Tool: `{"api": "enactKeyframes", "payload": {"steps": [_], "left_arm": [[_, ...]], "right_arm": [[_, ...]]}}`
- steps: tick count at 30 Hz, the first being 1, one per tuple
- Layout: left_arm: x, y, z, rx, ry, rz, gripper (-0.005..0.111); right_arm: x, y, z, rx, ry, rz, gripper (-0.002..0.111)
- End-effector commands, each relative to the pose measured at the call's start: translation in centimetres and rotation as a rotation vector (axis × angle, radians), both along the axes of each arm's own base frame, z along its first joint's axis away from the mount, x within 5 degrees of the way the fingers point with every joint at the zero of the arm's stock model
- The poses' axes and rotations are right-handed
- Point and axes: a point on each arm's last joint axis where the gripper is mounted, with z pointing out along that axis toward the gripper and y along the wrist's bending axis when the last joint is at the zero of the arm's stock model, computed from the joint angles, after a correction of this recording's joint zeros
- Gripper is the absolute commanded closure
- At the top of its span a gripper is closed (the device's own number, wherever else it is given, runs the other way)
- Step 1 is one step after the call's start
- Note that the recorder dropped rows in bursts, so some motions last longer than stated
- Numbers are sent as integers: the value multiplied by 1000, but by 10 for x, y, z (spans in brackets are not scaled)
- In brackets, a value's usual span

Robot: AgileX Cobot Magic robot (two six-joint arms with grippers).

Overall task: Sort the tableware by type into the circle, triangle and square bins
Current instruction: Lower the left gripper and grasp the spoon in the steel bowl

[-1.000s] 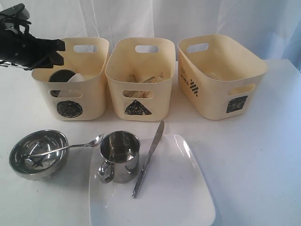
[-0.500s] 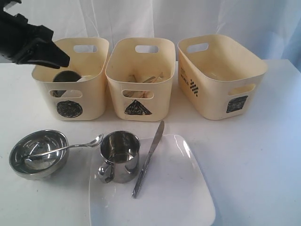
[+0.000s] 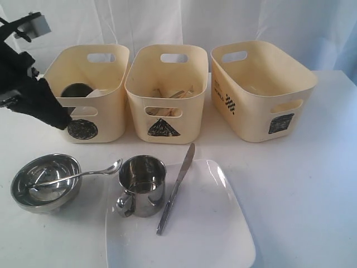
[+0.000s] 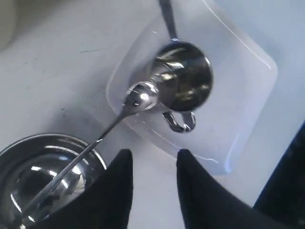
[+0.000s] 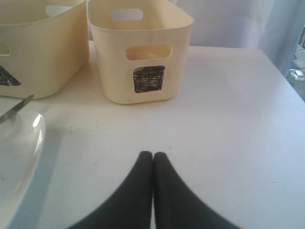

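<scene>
Left gripper (image 3: pixel 56 118) has come down from over the circle bin (image 3: pixel 106 120) to low in front of that bin's left corner. Tableware unmoved.

Nearest, centre: plate (image 3: pixel 212 234). Mug (image 3: pixel 142 184) stands upright on its far-left corner, handle pointing near-left. Knife (image 3: pixel 175 187) is just right of the mug, long axis near-far, tip out past the plate's far rim.

Left of the plate is the bowl (image 3: pixel 28 187). Spoon (image 3: pixel 83 174) lies across it, handle end down inside, scoop end out over the right rim, close to the mug. Spoon axis runs left-right.

Key relation: bowl and spoon lie nearer than the left gripper, only the scoop end right of it. The left arm is much closer than the right, so this is likely its pick. Bowl or spoon first, can't tell.

Left wrist view shows what exterior hides: this gripper (image 4: pixel 154 155) is part open with nothing between the fingers, looking down at the spoon's handle.

Right gripper (image 5: pixel 152 155) shows only in its own wrist view: fingers pressed together, empty, low over bare table on the near side of the square bin (image 5: pixel 143 57).

Far row: circle bin left, triangle bin (image 3: pixel 167 99) middle, square bin right. Only exterior shows contents: a dark round thing, probably a mug, in circle, wooden sticks in triangle.
</scene>
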Motion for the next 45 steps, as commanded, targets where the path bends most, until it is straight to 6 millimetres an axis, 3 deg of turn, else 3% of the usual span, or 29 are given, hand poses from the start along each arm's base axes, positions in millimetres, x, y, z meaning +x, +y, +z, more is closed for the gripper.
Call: {"api": "enactKeyframes", "payload": {"steps": [1, 6, 13, 18, 23, 38, 40, 42, 44, 45], "left_arm": [[-17, -20, 2, -5, -90, -358, 60], [-21, -31, -2, 70, -141, -458, 45], [-21, -37, -15, 146, -98, -547, 45], [-9, -40, -36, 145, -62, -609, 45], [14, -46, -69, 156, -80, -642, 45], [42, -53, -125, 174, -61, -621, 45], [43, -53, -125, 178, -74, -614, 51], [43, -53, -125, 179, -76, -612, 64], [42, -53, -125, 175, -62, -618, 86], [39, -53, -125, 168, -32, -628, 106]], "right_arm": [[0, -1, -1, -2, -6, -9, 108], [0, -1, -1, -2, -6, -9, 108], [0, -1, -1, -2, -6, -9, 108], [0, -1, -1, -2, -6, -9, 108], [0, -1, -1, -2, -6, -9, 108], [0, -1, -1, -2, -6, -9, 108], [0, -1, -1, -2, -6, -9, 108], [0, -1, -1, -2, -6, -9, 108], [0, -1, -1, -2, -6, -9, 108], [0, -1, -1, -2, -6, -9, 108]]}}
